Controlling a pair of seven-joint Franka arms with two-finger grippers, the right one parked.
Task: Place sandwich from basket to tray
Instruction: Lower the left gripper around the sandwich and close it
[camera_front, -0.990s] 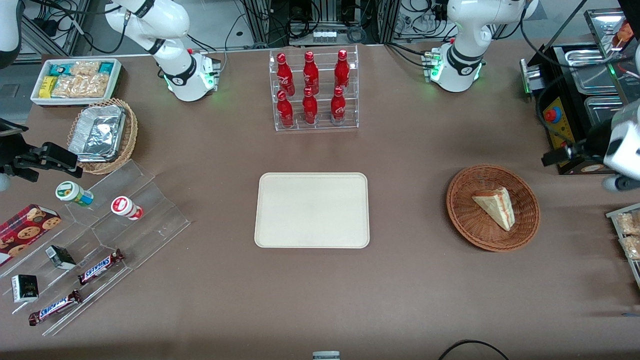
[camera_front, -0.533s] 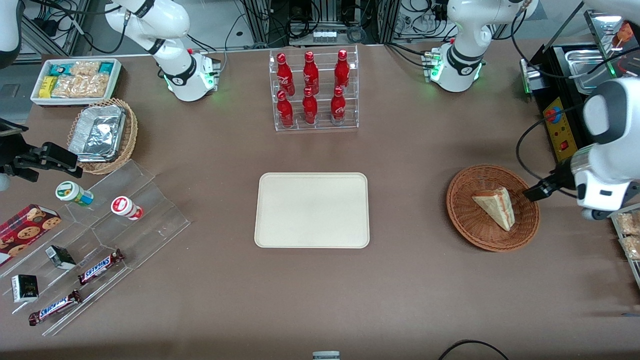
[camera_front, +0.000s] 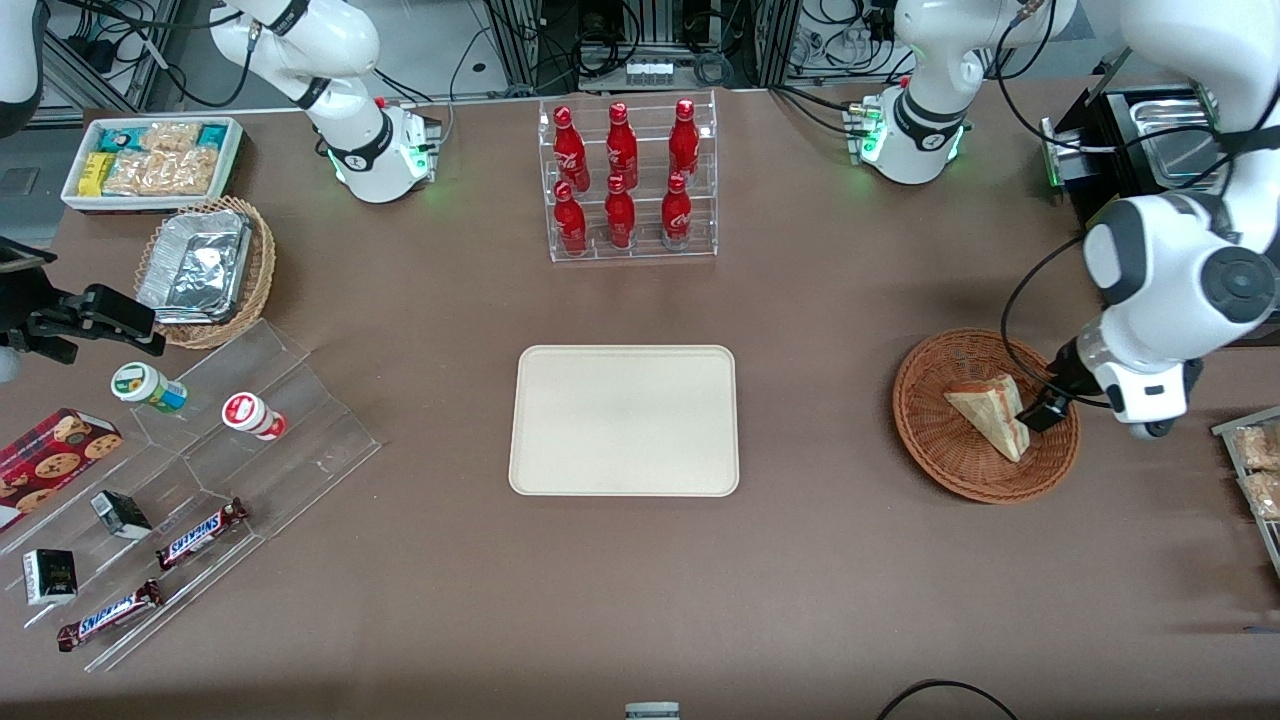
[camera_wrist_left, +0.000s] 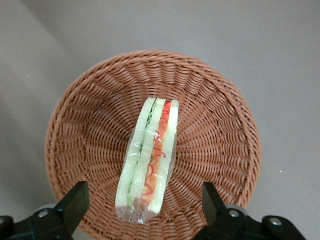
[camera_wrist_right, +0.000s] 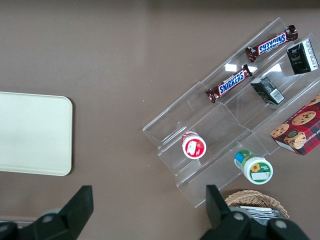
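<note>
Item: triangular pale-bread sandwich (camera_front: 990, 412) with red-orange and green filling, lying in the round reddish-brown wicker basket (camera_front: 940, 440) toward the working arm's end of the table. Left arm's black two-finger gripper (camera_wrist_left: 142, 207): came almost straight down to its present place above the basket, fingers spread wide, gripping nothing. Flat cream rectangular tray (camera_front: 560, 470): bare, well apart. Status: descent under way; grasp pending.

Red bottles (camera_front: 622, 180) in clear rack (camera_front: 632, 248)
</note>
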